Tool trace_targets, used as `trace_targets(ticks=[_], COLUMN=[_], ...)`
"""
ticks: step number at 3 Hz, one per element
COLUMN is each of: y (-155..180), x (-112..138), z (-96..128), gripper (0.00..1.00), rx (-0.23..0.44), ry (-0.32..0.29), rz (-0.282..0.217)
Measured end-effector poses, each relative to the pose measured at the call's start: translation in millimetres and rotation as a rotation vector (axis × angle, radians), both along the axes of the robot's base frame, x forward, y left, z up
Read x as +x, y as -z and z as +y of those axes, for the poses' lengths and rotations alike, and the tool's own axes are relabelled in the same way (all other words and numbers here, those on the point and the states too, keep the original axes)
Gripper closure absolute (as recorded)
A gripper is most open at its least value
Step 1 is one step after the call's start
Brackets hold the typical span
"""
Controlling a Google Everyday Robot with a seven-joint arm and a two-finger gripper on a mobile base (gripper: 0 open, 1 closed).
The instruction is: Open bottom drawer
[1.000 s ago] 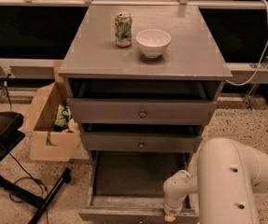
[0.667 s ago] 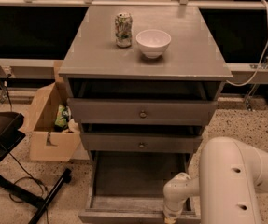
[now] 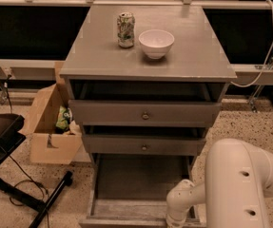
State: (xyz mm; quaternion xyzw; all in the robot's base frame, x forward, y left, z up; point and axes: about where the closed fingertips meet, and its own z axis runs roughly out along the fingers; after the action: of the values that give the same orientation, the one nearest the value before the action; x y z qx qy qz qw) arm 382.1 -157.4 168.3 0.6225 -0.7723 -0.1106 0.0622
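Evidently our gripper point(image 3: 175, 220) sits low at the front of the bottom drawer point(image 3: 136, 182), which juts well out beneath the upper drawers point(image 3: 126, 113), to draw it (its grip we cannot tell).

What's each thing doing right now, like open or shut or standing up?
Bottom drawer, pulled wide open.
Middle drawer, out a crack.
Top drawer, out a crack.
Can, standing up.
Bowl, right way up beside the can.
Box, flaps open.
Claw, low at the bottom drawer's front edge.
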Motion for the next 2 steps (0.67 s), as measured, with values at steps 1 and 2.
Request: trace_targets(ticks=[1,2], y=[-1.1,0.0], x=[-3.3,-5.2], z=[0.6,0.7], gripper=[1.00,0.81], rx=[0.001,0.001], ry=[0.003,0.003], rz=[0.002,0.005])
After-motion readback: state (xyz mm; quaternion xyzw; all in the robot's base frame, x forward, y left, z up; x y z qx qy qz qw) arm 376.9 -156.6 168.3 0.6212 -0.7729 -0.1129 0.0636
